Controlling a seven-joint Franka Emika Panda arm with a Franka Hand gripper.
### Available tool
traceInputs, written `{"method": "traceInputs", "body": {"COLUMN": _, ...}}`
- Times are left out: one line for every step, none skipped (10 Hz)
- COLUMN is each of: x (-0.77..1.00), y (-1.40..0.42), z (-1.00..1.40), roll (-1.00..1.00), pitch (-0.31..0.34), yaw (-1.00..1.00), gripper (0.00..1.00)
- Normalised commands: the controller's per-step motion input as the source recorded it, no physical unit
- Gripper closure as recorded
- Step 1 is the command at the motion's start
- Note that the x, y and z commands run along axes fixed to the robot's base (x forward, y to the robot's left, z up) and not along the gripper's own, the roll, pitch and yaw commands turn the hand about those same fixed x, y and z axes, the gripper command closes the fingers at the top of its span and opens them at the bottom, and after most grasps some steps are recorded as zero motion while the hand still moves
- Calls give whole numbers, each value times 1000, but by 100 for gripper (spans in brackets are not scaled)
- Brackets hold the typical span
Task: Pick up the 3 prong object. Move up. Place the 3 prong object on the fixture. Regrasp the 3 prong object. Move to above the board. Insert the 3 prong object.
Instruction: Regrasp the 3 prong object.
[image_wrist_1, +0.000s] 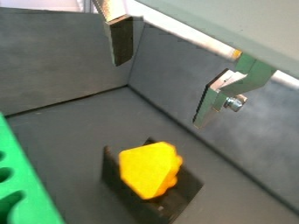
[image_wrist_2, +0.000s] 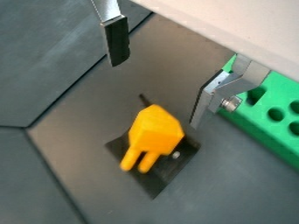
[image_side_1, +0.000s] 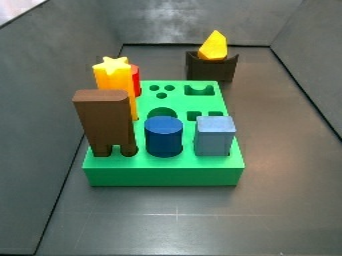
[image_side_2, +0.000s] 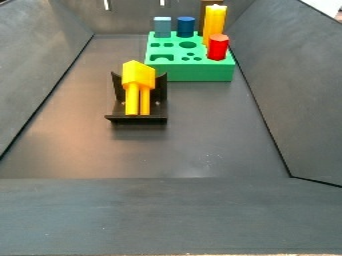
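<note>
Now resting in the fixture (image_side_2: 135, 110) notch: 3 prong object (image_side_2: 138, 84), prongs out, near the board (image_side_1: 167, 160). Above it in both wrist views, tool (image_wrist_2: 163, 74) spread wide, holding nothing, fingers (image_wrist_1: 121, 41) clear of the piece. Not visible in either side view.

- The small orange-yellow plastic 3 prong object (image_wrist_2: 153, 134) rested in the fixture's notch, free of the jaws, its short round prongs jutting past one end.
- The low dark brown fixture (image_side_2: 135, 104) stood on the dark floor near the board.
- The thick bright green square board (image_side_1: 167, 172) lay flat, carrying several blocks.
- The gripper (image_wrist_2: 163, 72) hung open above the 3 prong object.
</note>
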Motion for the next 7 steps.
{"method": "traceInputs", "body": {"x": 78, "y": -31, "z": -18, "roll": 1000, "pitch": 52, "yaw": 57, "gripper": 0}}
{"method": "traceInputs", "body": {"x": 92, "y": -34, "z": -20, "roll": 1000, "pitch": 73, "yaw": 65, "gripper": 0}}
{"method": "traceInputs", "body": {"x": 101, "y": -34, "z": -23, "roll": 1000, "pitch": 85, "yaw": 69, "gripper": 0}}
{"method": "traceInputs", "body": {"x": 115, "y": -39, "z": -27, "roll": 1000, "pitch": 117, "yaw": 84, "gripper": 0}}
{"method": "traceInputs", "body": {"x": 124, "y": -44, "z": -26, "roll": 1000, "pitch": 140, "yaw": 100, "gripper": 0}}
{"method": "traceInputs", "body": {"x": 134, "y": -46, "z": -27, "roll": 1000, "pitch": 163, "yaw": 123, "gripper": 0}}
{"method": "traceInputs", "body": {"x": 146, "y": -47, "z": -31, "roll": 1000, "pitch": 190, "yaw": 157, "gripper": 0}}
